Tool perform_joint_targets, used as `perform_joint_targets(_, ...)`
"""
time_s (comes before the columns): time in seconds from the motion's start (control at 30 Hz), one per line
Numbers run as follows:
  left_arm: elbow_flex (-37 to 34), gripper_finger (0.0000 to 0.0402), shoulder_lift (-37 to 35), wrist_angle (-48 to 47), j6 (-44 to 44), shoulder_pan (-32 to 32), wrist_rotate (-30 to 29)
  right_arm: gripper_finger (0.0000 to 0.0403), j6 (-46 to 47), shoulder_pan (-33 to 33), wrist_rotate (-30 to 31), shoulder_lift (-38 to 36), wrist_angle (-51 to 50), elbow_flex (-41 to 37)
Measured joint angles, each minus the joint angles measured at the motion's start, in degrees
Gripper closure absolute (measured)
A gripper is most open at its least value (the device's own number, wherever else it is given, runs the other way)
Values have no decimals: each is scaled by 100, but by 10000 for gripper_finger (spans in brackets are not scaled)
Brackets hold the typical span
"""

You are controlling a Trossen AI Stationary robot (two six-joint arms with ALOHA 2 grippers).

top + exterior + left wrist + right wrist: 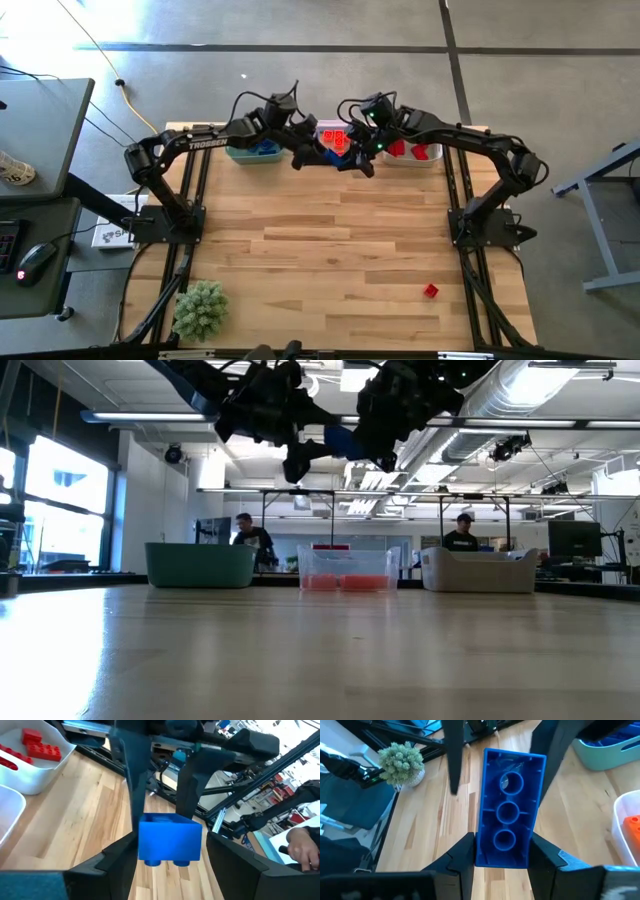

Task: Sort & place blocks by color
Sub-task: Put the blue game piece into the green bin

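Observation:
A blue block (331, 153) (345, 440) hangs in the air between both grippers, above the near side of the clear middle bin (335, 133). My right gripper (502, 860) (352, 157) is shut on it. My left gripper (171, 870) (308, 155) is open, with one finger on each side of the same block (170, 842) and a narrow gap showing. The block's hollow underside (507, 810) faces the right wrist camera. Blue blocks lie in the teal bin (255, 152), orange ones in the middle bin, red ones in the white bin (415, 152). One red block (430, 291) lies on the table. My right gripper pinches the blue block between its two fingers, which are on the long side walls near one end (485, 852). The fingers come roughly level from the table's right and lie across the block. The block is lifted clear, high above the table.
The three bins stand in a row along the far edge: teal (200, 565), clear (345, 572), white (480, 570). A fuzzy green plant (200, 308) sits at the near left corner. People show in the room behind the table.

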Motion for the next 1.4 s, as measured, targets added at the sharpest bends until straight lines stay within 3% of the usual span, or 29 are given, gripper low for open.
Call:
perform_joint_targets(0.3, 0, 188, 0, 6, 1, -42, -370, 286, 41, 0, 3, 0, 14, 0)
perform_joint_targets(0.67, 0, 288, -2, 32, 334, -47, -484, 286, 36, -4, 80, 0, -4, 0)
perform_joint_targets(0.83, -2, 288, -2, 142, 436, -42, -512, 283, 18, -4, 240, -11, -2, 11)
perform_joint_targets(1.4, -2, 287, -2, 85, 655, 79, -609, 193, 405, -52, 704, -2, 2, 9)
